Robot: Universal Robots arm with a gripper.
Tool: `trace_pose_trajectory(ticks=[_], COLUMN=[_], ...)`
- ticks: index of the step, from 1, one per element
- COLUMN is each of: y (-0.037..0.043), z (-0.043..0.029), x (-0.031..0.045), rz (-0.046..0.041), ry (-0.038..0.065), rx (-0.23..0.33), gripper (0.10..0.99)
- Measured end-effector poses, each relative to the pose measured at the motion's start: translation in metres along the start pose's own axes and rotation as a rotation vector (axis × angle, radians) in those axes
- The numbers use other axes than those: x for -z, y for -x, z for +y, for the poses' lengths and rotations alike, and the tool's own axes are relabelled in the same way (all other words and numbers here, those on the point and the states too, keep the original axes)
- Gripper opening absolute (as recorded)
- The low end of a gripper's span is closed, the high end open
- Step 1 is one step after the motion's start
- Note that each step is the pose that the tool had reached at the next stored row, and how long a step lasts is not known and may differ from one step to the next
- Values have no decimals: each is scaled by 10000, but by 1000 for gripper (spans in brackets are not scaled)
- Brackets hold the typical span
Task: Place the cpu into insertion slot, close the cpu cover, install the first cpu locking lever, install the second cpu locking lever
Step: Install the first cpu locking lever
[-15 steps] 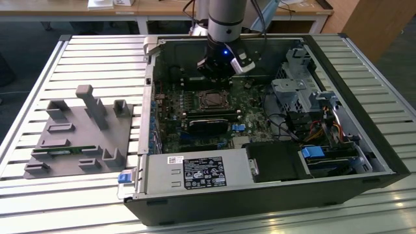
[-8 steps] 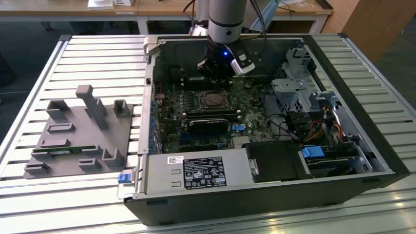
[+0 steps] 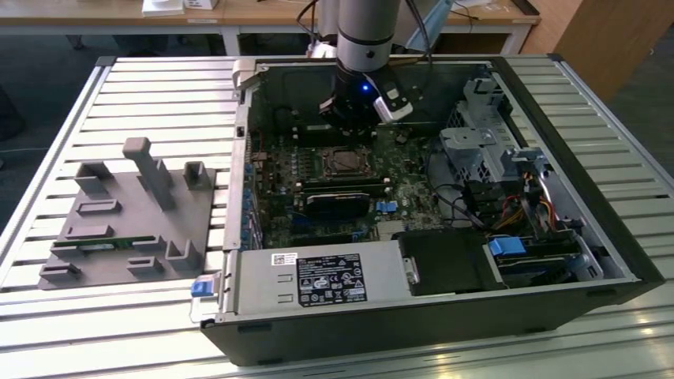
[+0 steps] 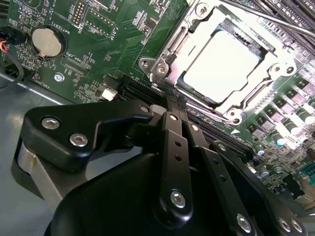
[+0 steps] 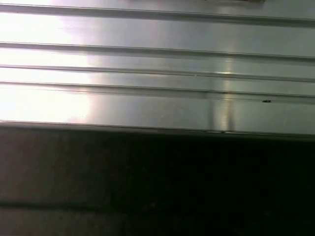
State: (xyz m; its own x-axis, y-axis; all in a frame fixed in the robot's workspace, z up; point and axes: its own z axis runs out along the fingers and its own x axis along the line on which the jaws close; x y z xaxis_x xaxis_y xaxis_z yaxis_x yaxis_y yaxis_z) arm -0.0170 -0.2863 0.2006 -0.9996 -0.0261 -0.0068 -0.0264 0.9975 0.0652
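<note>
Currently we list: cpu (image 4: 221, 59) seated in the insertion slot (image 4: 158, 67); cpu cover (image 4: 256, 93) apparently lowered over it. Fingers (image 4: 173, 129) pressed together, empty, just beside the slot's corner. One locking lever (image 4: 275, 19) looks unlatched; we judge both levers outstanding.

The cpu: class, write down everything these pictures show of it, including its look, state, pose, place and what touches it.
The cpu, a small flat square chip with a silvery-grey metal top, lies flat in the square insertion slot with a silvery metal rim on the green circuit board. Its top looks smooth, bare and brightly lit. The thin silvery metal cpu cover lies down around its edges, leaving the top showing through the large opening.
</note>
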Motion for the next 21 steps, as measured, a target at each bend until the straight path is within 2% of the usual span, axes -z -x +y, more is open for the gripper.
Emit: trace_pose_trajectory(ticks=[10, 21], y=[2, 10], z=[1, 11], x=[-16, -39], rz=[2, 6], ry=[-77, -97], rx=[1, 0], gripper=[106, 106])
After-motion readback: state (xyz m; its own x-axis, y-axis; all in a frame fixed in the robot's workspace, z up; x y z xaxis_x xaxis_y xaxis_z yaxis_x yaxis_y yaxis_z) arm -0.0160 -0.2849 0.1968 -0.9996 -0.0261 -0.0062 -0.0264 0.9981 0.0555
